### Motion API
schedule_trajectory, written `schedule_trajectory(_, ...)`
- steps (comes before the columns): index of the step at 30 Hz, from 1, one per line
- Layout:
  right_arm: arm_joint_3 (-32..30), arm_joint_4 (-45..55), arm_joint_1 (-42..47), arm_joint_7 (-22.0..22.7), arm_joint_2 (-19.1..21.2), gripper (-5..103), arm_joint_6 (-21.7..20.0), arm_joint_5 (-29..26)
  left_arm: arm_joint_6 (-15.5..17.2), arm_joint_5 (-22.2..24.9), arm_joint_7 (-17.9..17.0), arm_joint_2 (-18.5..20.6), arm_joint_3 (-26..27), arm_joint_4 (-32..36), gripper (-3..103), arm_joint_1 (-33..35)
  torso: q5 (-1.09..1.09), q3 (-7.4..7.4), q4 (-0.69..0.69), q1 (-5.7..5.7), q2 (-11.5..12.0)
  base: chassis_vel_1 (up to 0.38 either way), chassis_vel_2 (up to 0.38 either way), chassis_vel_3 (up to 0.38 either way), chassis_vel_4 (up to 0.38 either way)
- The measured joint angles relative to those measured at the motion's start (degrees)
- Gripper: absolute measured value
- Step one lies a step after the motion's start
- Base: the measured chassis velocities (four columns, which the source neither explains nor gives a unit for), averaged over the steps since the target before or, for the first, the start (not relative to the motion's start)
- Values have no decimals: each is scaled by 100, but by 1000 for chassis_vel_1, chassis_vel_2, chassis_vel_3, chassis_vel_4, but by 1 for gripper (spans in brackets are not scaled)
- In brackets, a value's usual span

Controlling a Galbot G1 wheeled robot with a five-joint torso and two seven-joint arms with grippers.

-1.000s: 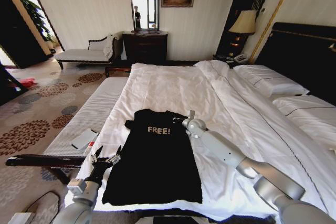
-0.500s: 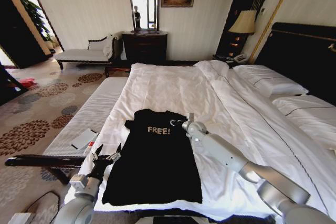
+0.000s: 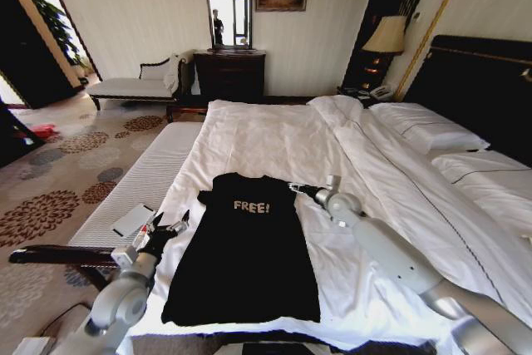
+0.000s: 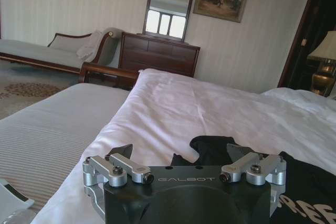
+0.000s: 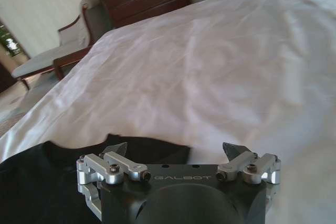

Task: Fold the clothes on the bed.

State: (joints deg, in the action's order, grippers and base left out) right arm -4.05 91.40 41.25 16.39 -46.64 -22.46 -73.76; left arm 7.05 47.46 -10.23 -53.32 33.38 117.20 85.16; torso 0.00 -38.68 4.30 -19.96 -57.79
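Note:
The clothes are one black T-shirt (image 3: 249, 255) with white "FREE!" lettering, lying flat and face up near the foot of the bed (image 3: 274, 135). My left gripper (image 3: 170, 224) hovers open just off the shirt's left side, by the bed's left edge. In the left wrist view the gripper (image 4: 178, 153) has nothing between its fingers, and the shirt (image 4: 210, 148) lies just beyond them. My right gripper (image 3: 295, 188) is open beside the shirt's right shoulder. In the right wrist view it (image 5: 176, 149) stands over the shirt's edge (image 5: 42, 182), holding nothing.
A striped bench (image 3: 141, 180) runs along the bed's left side with a white flat object (image 3: 133, 220) on it. A dark wooden rail (image 3: 66, 253) lies below that. Pillows (image 3: 424, 126) and the dark headboard (image 3: 482, 89) are at the right, a dresser (image 3: 229, 72) and a chaise (image 3: 133, 85) beyond.
The right arm has swung to the right, its gripper staying near the shirt's right shoulder. The left gripper has moved forward along the shirt's left side. The shirt has not moved.

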Motion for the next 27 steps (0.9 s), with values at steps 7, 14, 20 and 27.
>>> schedule_trajectory(7, -701, 129, 787, -64, 410, 100, 129, 22, 79, 547, 321, 140, -49, -790, 100, -557, -1, 1, 4, 2, 0, 0, 0, 0, 0)
schedule_trajectory(14, -1180, 357, 1380, -91, 624, 100, 189, 34, 183, 1258, 562, 95, -219, -1949, 98, -1467, -3, 0, 1, 1, 0, 2, 1, 7, 2)
schedule_trajectory(20, -1581, 563, 1728, -67, 595, 100, 203, 66, 194, 1296, 633, -21, -598, -2471, 96, -2069, 0, 0, 1, 1, 0, 0, 0, 0, 0)
schedule_trajectory(27, -1760, 672, 1936, -8, 541, 100, 210, 121, 298, 1330, 626, -62, -1130, -2649, 90, -2578, 0, 0, 0, 1, 0, 0, 0, 0, 0)
